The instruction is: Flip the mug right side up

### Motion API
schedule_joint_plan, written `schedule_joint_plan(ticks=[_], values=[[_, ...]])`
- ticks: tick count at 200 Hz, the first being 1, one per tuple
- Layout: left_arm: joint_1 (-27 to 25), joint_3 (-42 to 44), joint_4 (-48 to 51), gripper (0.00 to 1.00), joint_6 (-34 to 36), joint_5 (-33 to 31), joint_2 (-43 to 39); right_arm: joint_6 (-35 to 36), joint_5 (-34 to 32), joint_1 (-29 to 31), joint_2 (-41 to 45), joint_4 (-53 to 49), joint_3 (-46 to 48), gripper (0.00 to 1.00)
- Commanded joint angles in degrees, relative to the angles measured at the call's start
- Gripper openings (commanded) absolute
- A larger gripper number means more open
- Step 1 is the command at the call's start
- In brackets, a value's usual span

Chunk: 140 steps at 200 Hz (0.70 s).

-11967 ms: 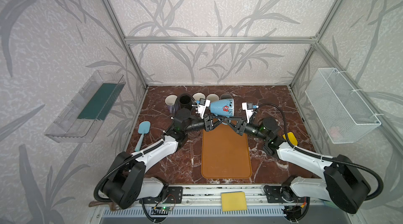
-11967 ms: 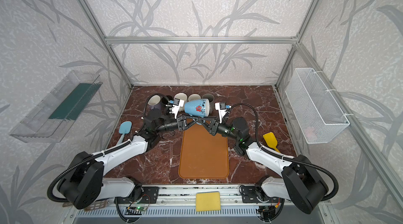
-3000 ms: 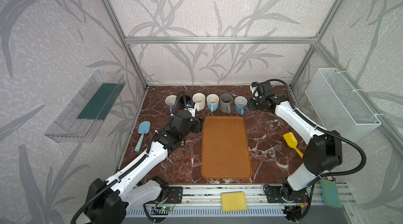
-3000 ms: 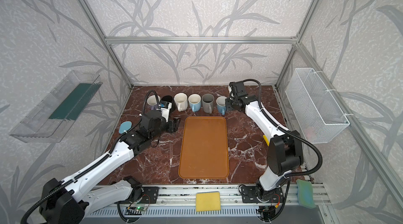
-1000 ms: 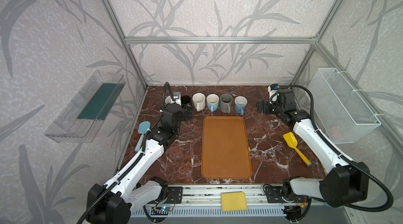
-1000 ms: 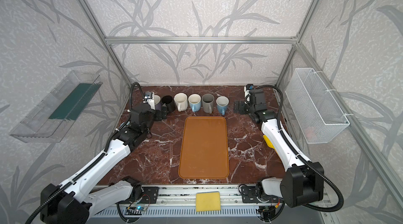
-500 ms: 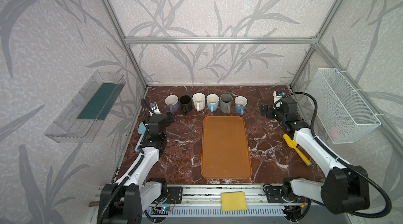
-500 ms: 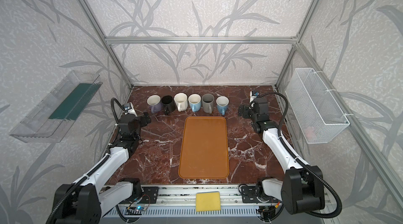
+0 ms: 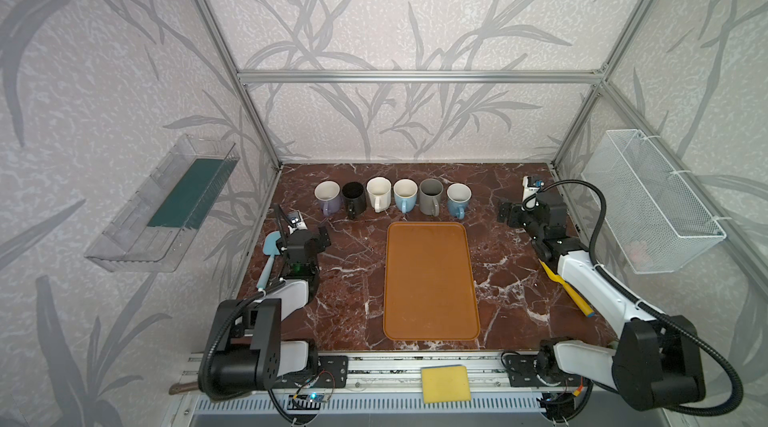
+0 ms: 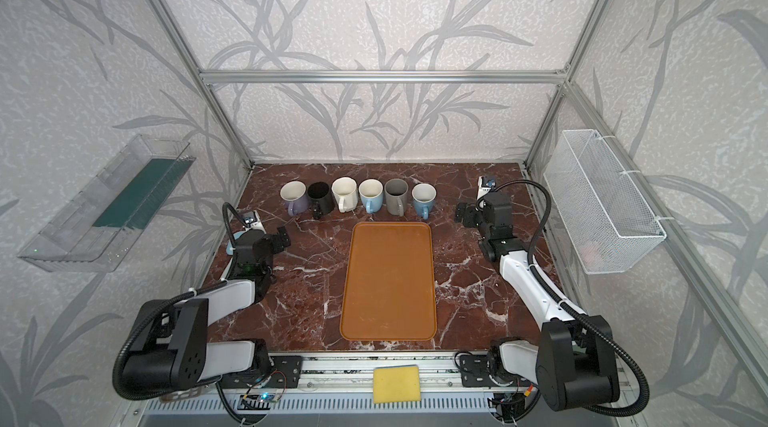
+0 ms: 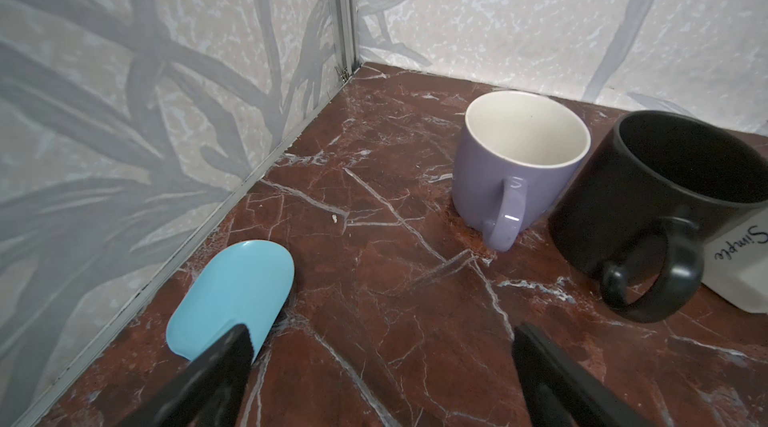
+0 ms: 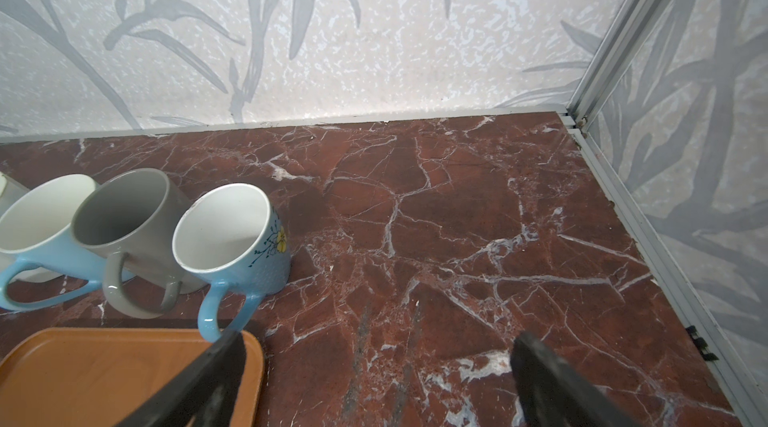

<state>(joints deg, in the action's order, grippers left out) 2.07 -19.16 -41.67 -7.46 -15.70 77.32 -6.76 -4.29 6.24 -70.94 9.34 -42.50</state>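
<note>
We see the blue mug (image 9: 458,200) standing right side up, just beyond the far right corner of the orange tray (image 9: 430,279). Its mouth faces up and shows a plain white inside. The outside is light blue, with a small yellow flower on dark sprigs on one side. Its handle points toward the tray. In the right wrist view the handle seems to reach the tray's corner, though we cannot tell whether they touch.

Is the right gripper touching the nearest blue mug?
Apart. A top view shows bare marble between the right gripper and that blue mug.
</note>
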Motion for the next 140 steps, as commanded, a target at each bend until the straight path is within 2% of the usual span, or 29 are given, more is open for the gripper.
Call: schedule_joint_plan(ticks=[1,44,60,74,94,140], values=[[0.49,2.05,-12.32,0.99,0.82,0.63,3.10,1.08,-1.99,-0.31,0.89,6.04,1.75,0.99],[0.48,6.22,-31.93,0.99,1.74,2.07,14.59,3.15,-3.71,-0.35,-0.27,10.15,4.33,0.99],[0.56,5.87,-27.03,0.99,0.49,1.66,12.03,4.65,-1.57,-0.44,-0.90,11.30,5.34,0.99],[0.57,4.77,-26.82,0.99,0.92,1.19,13.04,5.30,-0.09,-0.61,-1.49,12.80,6.58,0.99],[0.49,3.45,-22.86,0.99,0.86,1.31,12.16,6.29,-0.45,-0.78,-2.10,15.05,8.62,0.99],[0.31,3.51,-23.72,0.99,1.20,1.31,12.59,7.92,0.60,-2.62,-1.49,18.62,13.41,0.99]])
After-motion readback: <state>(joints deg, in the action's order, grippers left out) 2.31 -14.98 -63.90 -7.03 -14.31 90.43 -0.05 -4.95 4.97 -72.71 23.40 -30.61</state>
